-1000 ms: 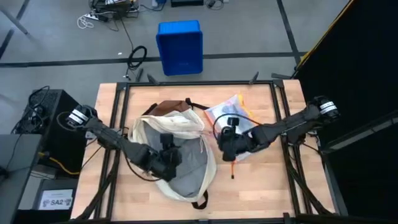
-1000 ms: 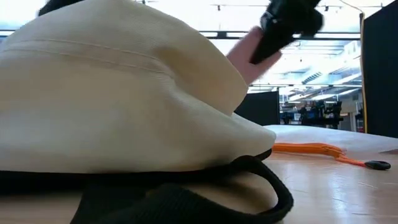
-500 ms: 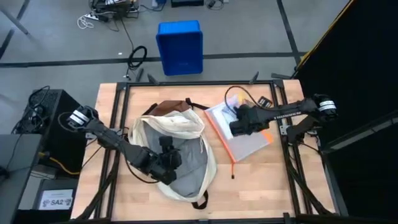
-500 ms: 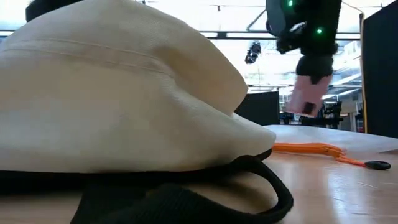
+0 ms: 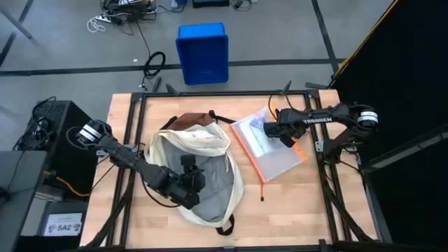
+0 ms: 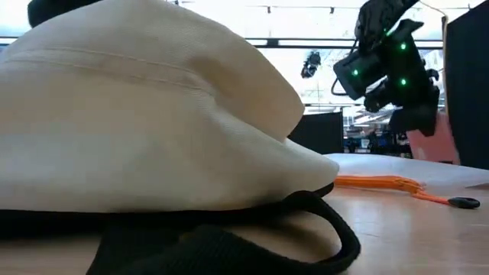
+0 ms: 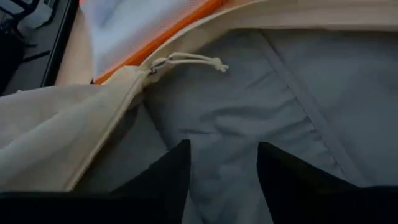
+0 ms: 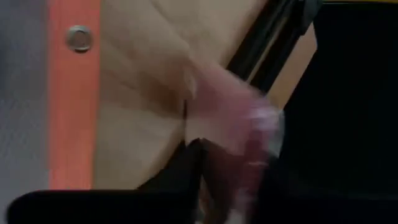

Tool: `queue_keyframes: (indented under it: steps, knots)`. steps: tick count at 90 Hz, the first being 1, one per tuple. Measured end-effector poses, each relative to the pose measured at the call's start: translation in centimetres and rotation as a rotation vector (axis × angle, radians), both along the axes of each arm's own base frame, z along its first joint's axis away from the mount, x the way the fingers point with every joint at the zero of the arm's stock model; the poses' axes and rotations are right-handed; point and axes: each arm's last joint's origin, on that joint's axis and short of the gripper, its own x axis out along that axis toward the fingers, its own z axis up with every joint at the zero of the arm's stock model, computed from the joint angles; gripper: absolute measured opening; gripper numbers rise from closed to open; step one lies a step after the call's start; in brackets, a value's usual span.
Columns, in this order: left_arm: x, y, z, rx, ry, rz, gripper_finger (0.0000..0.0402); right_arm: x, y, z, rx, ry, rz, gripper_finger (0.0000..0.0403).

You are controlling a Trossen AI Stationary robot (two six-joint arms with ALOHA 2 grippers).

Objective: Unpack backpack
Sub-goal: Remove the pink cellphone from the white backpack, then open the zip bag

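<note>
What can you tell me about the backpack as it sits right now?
The backpack is cream-white fabric with a brown base at its far end and dark straps, one looping off the near edge. It lies flat on the wooden table, left of centre, unzipped, its opening spread wide to show a grey lining. The left hand is inside the opening, fingers apart over the lining. A cord zip pull hangs at the rim. The clear orange-edged pouch lies on the table to its right.
</note>
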Motion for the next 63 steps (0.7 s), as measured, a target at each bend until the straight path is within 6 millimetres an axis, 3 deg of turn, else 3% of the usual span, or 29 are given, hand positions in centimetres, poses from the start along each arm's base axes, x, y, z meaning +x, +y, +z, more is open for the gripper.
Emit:
queue_keyframes:
  steps: [30, 49, 63]
  knots:
    - [0.2, -0.1, 0.1, -0.016, -0.023, -0.002, 0.0154, 1.4, 0.6, 0.9, 0.074, -0.079, 0.053, 0.0184]
    - [0.3, -0.3, 0.2, -0.053, -0.028, -0.016, 0.0154, 3.5, 2.8, 3.0, 0.093, -0.156, 0.209, 0.0213]
    - [0.4, -0.4, 0.4, -0.064, -0.023, -0.023, 0.0154, 6.0, 5.2, 4.6, 0.082, -0.341, 0.359, 0.0215]
